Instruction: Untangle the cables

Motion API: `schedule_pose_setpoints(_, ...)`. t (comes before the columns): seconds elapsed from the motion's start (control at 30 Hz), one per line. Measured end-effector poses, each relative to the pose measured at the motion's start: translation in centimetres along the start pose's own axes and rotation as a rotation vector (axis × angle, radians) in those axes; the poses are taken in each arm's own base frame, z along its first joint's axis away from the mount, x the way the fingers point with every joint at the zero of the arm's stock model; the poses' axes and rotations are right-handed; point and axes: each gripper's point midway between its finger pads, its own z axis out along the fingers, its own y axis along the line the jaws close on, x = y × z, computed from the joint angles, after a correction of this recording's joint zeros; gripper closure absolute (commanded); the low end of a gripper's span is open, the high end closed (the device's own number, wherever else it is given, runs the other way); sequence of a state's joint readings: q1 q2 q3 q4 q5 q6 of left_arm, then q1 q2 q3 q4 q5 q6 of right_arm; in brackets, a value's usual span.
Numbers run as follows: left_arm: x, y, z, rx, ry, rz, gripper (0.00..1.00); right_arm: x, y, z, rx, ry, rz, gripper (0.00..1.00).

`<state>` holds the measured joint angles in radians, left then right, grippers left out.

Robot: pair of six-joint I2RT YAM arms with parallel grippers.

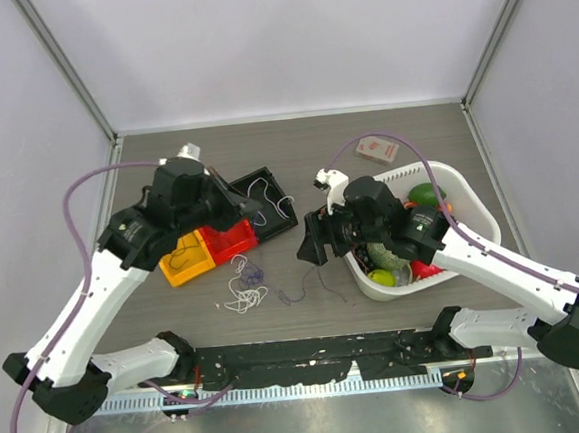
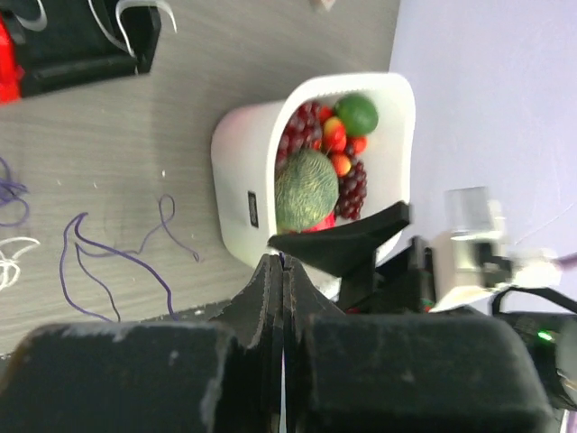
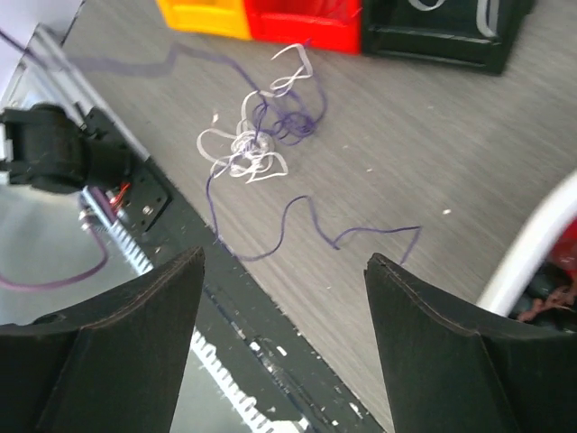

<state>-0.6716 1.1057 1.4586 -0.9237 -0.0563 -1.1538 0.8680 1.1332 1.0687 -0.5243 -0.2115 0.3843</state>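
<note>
A small tangle of white and dark purple cables [image 1: 245, 286] [image 3: 252, 149] lies on the table in front of the bins. A single purple cable [image 1: 305, 291] [image 2: 122, 260] [image 3: 335, 245] trails away from it in loose bends to the right. A white cable [image 1: 271, 204] lies in the black tray [image 1: 266, 178]. My right gripper [image 1: 310, 243] [image 3: 286, 257] hovers open above the single purple cable and holds nothing. My left gripper [image 1: 257, 211] [image 2: 282, 262] is shut over the tray's near edge; a speck of purple shows at its tips, too small to identify.
A white basket [image 1: 469, 197] [image 2: 248, 153] [image 3: 532, 253] of toy fruit stands at the right, close to my right arm. Red [image 1: 229, 239] and yellow [image 1: 185, 260] bins adjoin the black tray. A small box [image 1: 377, 150] lies at the back. A black rail [image 1: 310, 355] runs along the near edge.
</note>
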Motion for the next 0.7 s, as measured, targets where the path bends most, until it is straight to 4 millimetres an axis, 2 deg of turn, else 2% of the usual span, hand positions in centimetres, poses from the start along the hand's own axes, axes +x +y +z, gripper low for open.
schedule_pose_setpoints(0.1, 3.1, 1.0, 3.1, -0.002, 0.123, -0.02, 1.0, -0.8, -1.1, -0.5, 0.071, -0.045, 0.003, 0.23)
schedule_pose_setpoints(0.17, 5.9, 2.6, 6.0, -0.064, 0.222, -0.005, 1.0, -2.1, -1.4, -2.1, 0.108, -0.124, 0.001, 0.23)
schedule_pose_setpoints(0.23, 8.6, 3.7, 8.2, -0.125, 0.306, 0.023, 1.0, -3.9, -1.1, -4.5, 0.124, -0.224, -0.004, 0.23)
schedule_pose_setpoints(0.4, 15.1, 5.3, 12.8, -0.241, 0.475, 0.159, 1.0, -10.2, 1.3, -12.4, 0.109, -0.52, -0.013, 0.23)
schedule_pose_setpoints(0.5, 18.0, 6.4, 15.0, -0.31, 0.55, 0.24, 1.0, -11.5, 1.7, -14.7, 0.108, -0.6, -0.008, 0.23)
schedule_pose_setpoints(0.6, 19.8, 7.9, 15.9, -0.374, 0.602, 0.297, 0.97, -11.4, 1.2, -14.5, 0.131, -0.597, 0.001, 0.23)
schedule_pose_setpoints(0.7, 20.6, 8.9, 15.7, -0.411, 0.63, 0.338, 0.84, -10.7, 0.6, -13.8, 0.152, -0.574, 0.009, 0.23)
